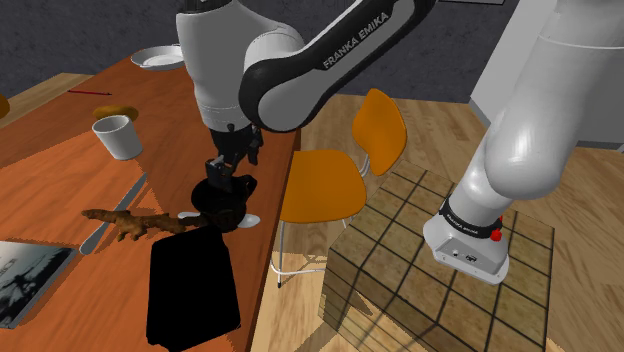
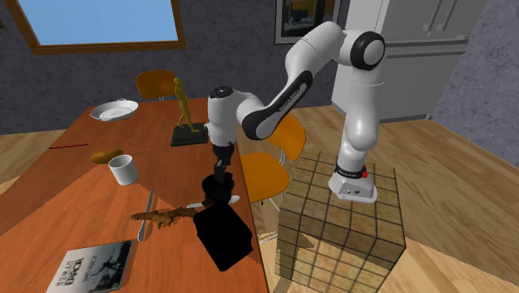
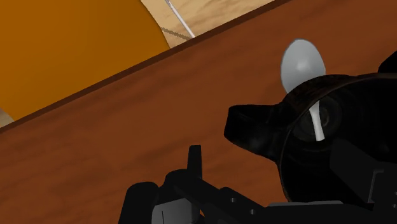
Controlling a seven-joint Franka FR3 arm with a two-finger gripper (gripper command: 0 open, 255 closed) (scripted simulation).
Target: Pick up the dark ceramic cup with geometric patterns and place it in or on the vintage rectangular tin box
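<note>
The dark cup stands upright near the table's edge beside the orange chair, its handle sticking out sideways. A white spoon lies against it, its handle coming out on the cup's other side. My black gripper hangs straight down just over the cup, and its fingers stand apart, open, clasping nothing. The box is drawn as a plain black rectangular block and lies flat on the table next to the cup, towards the shoulder view's bottom. In the second exterior view the gripper is directly above the cup, with the box just in front.
A brown gnarled root lies beside the cup and box. A white mug, a book, a plate and a gold figurine share the wooden table. An orange chair stands between table and stand.
</note>
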